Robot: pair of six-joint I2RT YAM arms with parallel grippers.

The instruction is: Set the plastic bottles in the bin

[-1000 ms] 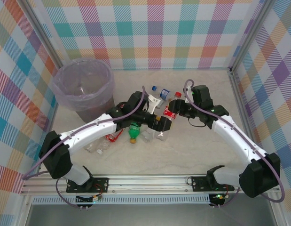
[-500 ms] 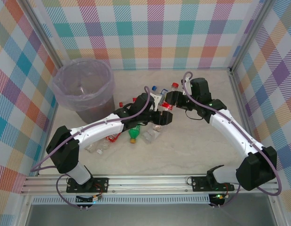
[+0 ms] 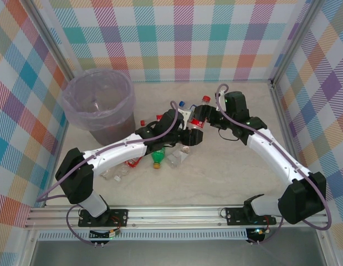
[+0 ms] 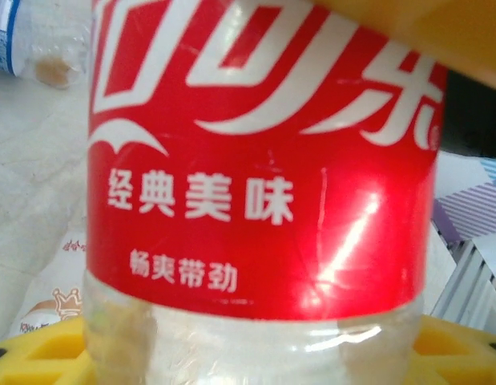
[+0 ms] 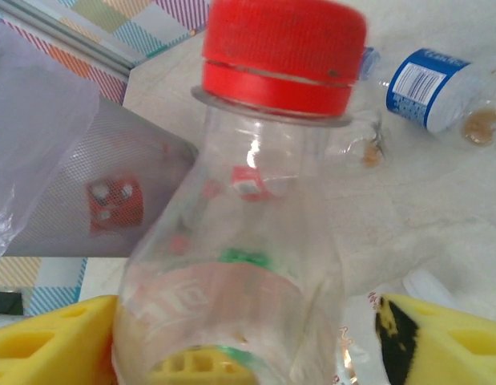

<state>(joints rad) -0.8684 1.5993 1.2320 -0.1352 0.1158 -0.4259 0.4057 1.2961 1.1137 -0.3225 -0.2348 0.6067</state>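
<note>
Likely handover: left gripper (image 3: 189,136) clamped red-labelled bottle (image 4: 264,160), right gripper (image 3: 207,118) stood wide around it; next needed carry to bin (image 3: 107,126) at 9 o'clock.

The left arm (image 3: 113,151), at seven o'clock in the top view, and the right arm (image 3: 274,152), at four o'clock, wear glossy white shells between black joint housings; a lilac cable (image 3: 328,210) loops along each; the fingers (image 4: 31,353) are yellow plastic with square cut-outs.
</note>
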